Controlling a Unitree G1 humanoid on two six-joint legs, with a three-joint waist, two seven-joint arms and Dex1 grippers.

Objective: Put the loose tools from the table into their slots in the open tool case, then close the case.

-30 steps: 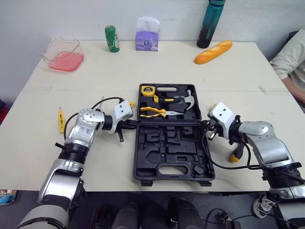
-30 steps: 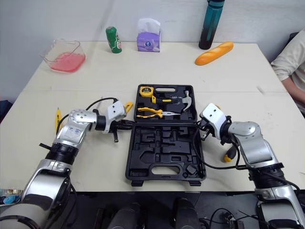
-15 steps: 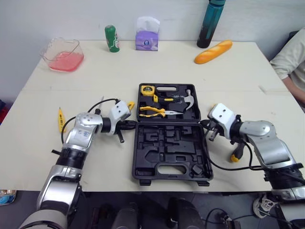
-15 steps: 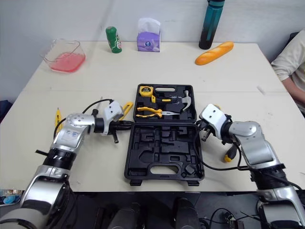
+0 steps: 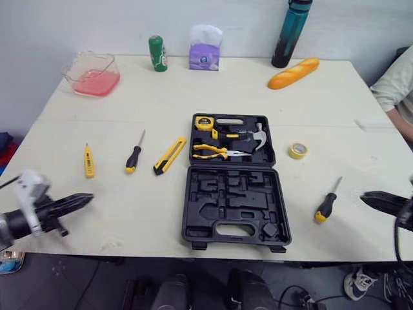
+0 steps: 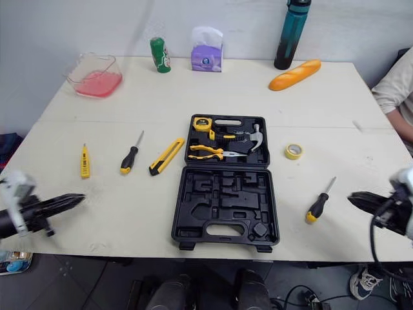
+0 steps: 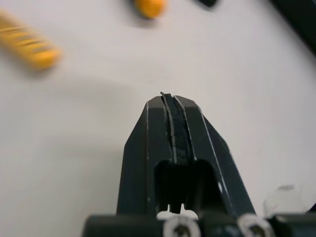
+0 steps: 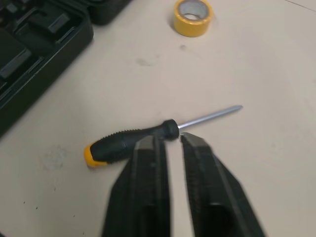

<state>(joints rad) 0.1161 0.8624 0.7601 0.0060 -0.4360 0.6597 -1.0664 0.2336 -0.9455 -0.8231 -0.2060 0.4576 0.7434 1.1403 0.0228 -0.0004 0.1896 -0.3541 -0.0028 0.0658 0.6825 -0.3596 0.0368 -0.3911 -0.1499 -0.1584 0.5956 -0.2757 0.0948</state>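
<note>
The black tool case lies open mid-table. Its far half holds a tape measure, pliers and a hammer; the near half shows bare moulded slots. Loose to its left lie a yellow utility knife, a black-handled screwdriver and a small yellow tester. To its right are a yellow tape roll and a second screwdriver. My left gripper is shut near the front left edge. My right gripper hovers to the right of that screwdriver, fingers slightly apart and holding nothing.
Along the far edge stand a pink container, a green can, a purple tissue pack, a teal bottle and a bread loaf. A person's sleeve shows at the right.
Both grippers have pulled back from the case's sides to the front corners of the table. The loose tools they covered now show. The camera view has shifted slightly.
</note>
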